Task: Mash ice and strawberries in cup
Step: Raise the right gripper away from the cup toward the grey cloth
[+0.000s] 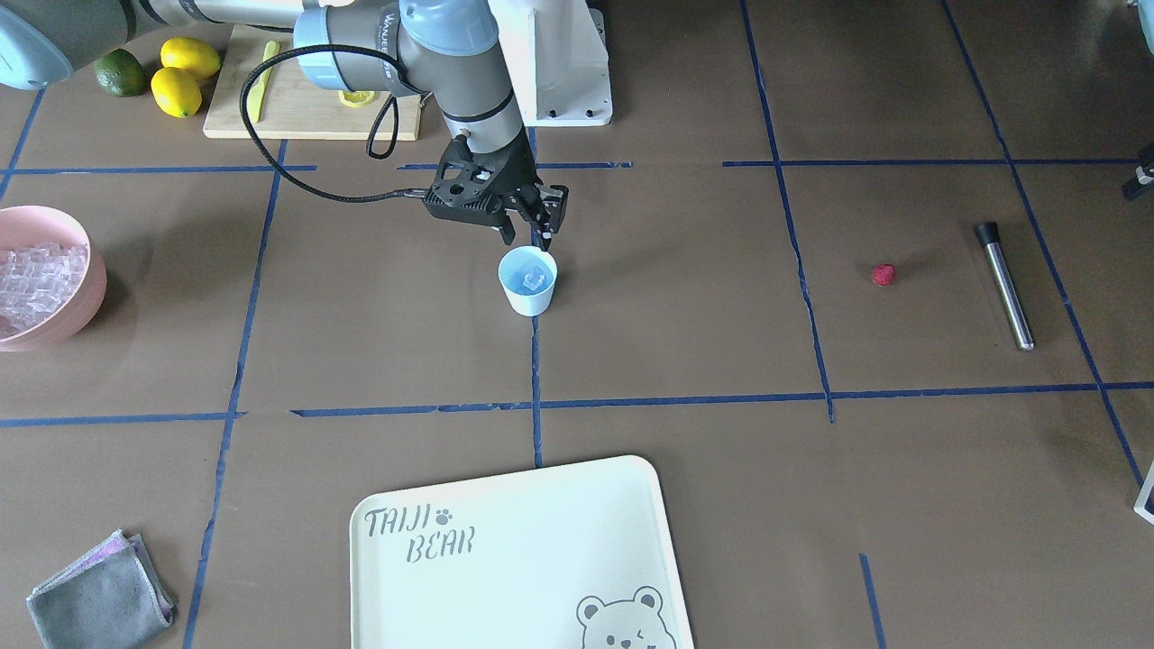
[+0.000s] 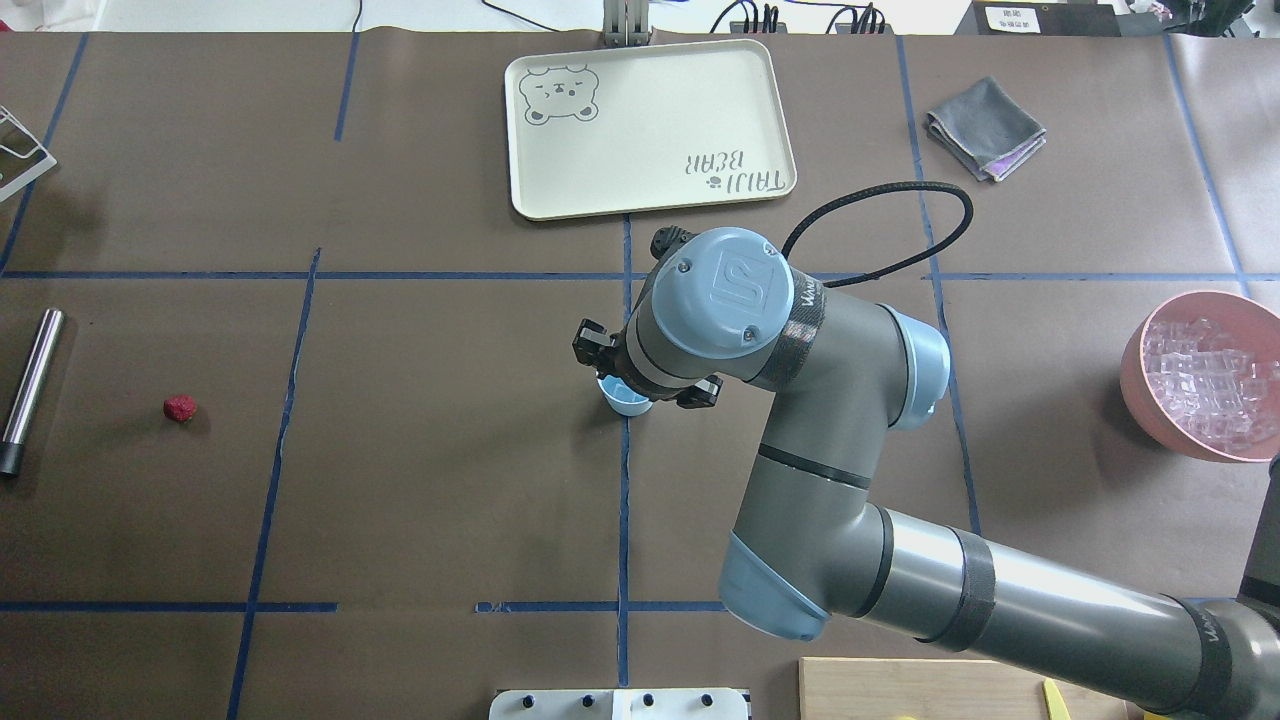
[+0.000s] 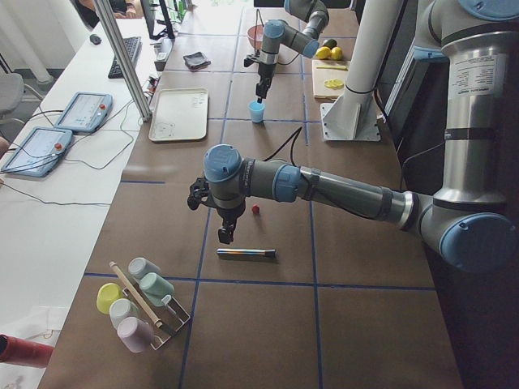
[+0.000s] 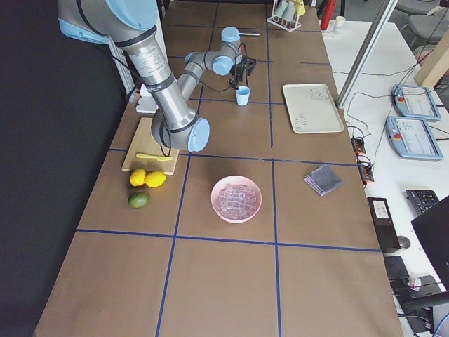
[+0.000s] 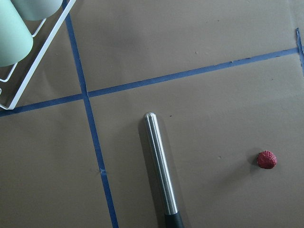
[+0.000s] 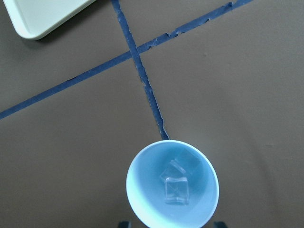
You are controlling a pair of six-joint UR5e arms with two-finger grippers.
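Just above the cup (image 1: 530, 293) holding a few ice cubes (image 6: 175, 190), the right gripper (image 1: 526, 239) hangs with jaws spread narrower than the rim, so a sideways drift could topple it and spill them; the strawberry (image 1: 883, 274) lies well apart from the cup, and whether the left gripper (image 3: 225, 238) is parted I cannot tell.

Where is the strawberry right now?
In the overhead view the strawberry lies on the table, far left, just right of the metal rod and well away from the cup.
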